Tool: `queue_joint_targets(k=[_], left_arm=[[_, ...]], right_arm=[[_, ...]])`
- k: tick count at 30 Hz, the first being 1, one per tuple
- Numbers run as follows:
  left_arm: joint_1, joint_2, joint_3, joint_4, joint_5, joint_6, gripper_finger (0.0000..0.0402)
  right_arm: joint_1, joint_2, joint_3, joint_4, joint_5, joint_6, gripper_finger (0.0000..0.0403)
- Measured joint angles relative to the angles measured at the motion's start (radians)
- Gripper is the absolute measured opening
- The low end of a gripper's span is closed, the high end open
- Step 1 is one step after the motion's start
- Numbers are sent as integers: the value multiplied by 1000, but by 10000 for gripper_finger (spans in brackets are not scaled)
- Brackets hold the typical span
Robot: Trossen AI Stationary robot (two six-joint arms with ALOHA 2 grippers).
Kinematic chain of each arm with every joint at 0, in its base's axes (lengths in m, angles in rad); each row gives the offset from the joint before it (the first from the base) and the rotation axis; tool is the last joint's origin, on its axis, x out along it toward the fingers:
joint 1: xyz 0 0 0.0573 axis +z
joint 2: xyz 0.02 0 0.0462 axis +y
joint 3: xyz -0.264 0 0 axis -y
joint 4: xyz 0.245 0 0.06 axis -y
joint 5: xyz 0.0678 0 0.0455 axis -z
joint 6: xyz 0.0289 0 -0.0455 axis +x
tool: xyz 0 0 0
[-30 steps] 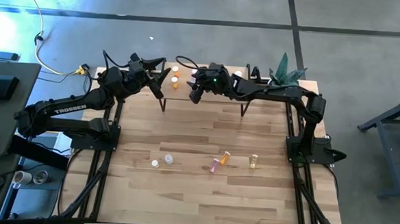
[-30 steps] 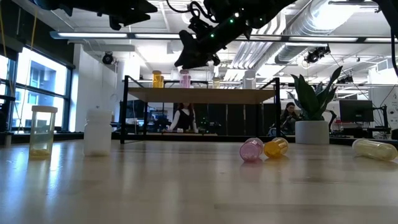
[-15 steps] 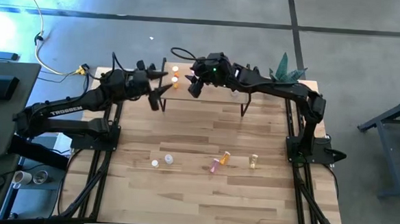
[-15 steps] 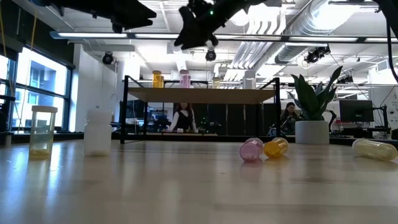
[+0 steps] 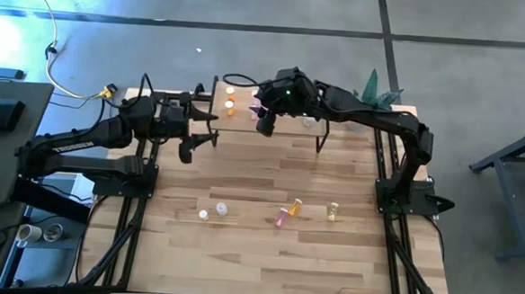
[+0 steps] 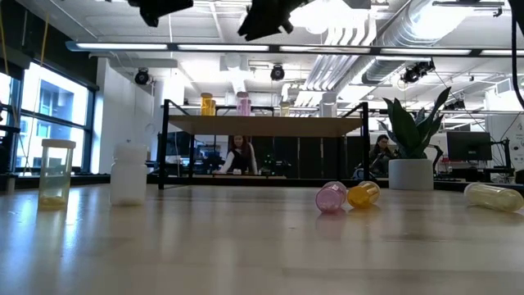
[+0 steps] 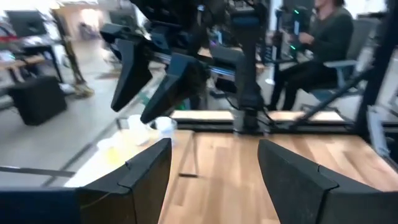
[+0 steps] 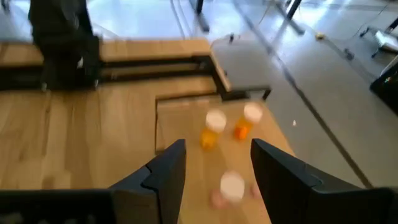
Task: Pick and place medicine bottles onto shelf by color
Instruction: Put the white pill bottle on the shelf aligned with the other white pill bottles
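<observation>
Hovering above the light-wood shelf [image 5: 286,121], right tool [image 5: 264,122], and by its front left corner, left tool [image 5: 193,142], both spread, empty.

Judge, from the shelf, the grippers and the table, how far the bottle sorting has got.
Done: several bottles stand on the shelf, including two orange bottles and a pink bottle.
In hand: nothing; the left gripper and the right gripper are both open and empty, the right above the shelf.
Left: five bottles on the table, among them a lying pink bottle and an upright clear bottle.
</observation>
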State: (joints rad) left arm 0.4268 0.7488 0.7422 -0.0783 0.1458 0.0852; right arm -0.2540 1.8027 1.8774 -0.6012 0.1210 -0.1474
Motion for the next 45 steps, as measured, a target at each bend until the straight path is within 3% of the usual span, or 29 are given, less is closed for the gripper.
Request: queue_joint_targets(k=[5, 12, 21, 27, 34, 45], left_arm=[[-51, 12, 38, -60, -1, -43, 227], [-104, 13, 39, -122, -2, -240, 227], [-159, 13, 38, -162, -5, -320, 227], [-179, 13, 38, -235, -21, -387, 227], [-212, 13, 38, -407, -33, -486, 227], [-297, 13, 38, -640, -237, -546, 227]], right_arm=[[21, -24, 0, -98, -17, 16, 172], [75, -27, -1, -297, -25, 42, 172], [154, -87, -142, -341, -42, 89, 172], [216, -176, -310, -220, -78, 164, 172], [299, -242, -466, 48, -137, 248, 172], [348, -239, -613, 352, -167, 323, 172]])
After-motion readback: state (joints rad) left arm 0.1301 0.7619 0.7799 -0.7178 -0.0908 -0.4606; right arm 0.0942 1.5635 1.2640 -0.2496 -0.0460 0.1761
